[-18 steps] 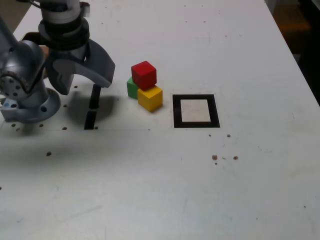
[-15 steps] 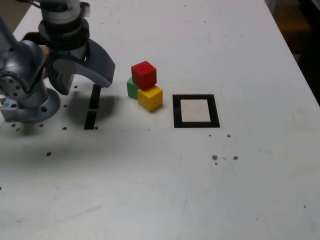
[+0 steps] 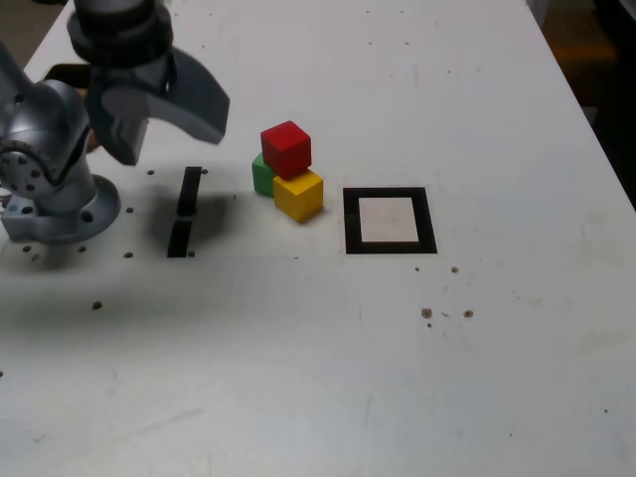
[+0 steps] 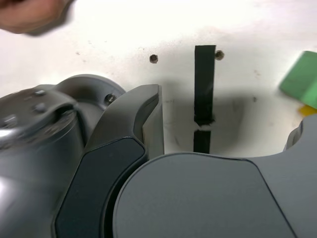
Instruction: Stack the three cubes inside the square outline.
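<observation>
While your empty fingers (image 3: 177,149) hang wide open, the red cube (image 3: 286,150) rests atop the yellow (image 3: 299,196) and green (image 3: 262,176) cubes.

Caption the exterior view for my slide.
Red cube resting on the yellow and green cubes, beside a bare square outline.
</observation>
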Robot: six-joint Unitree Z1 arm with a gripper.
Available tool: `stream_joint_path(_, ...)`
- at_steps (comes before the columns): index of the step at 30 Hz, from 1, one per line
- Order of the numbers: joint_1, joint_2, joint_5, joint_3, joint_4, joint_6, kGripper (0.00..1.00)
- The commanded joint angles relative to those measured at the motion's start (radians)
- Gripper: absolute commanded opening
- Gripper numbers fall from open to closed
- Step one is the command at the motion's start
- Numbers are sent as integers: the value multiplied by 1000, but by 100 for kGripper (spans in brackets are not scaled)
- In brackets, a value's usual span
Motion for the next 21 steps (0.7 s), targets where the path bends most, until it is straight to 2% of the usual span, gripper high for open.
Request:
stream_joint_path(1,-8,-4,3,-99,68,0,97)
stream_joint_path(6,-19,37,50,-376,251,8,97)
stream_joint_path(9,-19,115,77,-549,336,16,97)
stream_joint_path(12,-19,204,82,-671,382,5,97)
stream_joint_path(16,-5,322,49,-724,372,-81,96)
stream_joint_path(21,19,328,12,-606,262,-243,93)
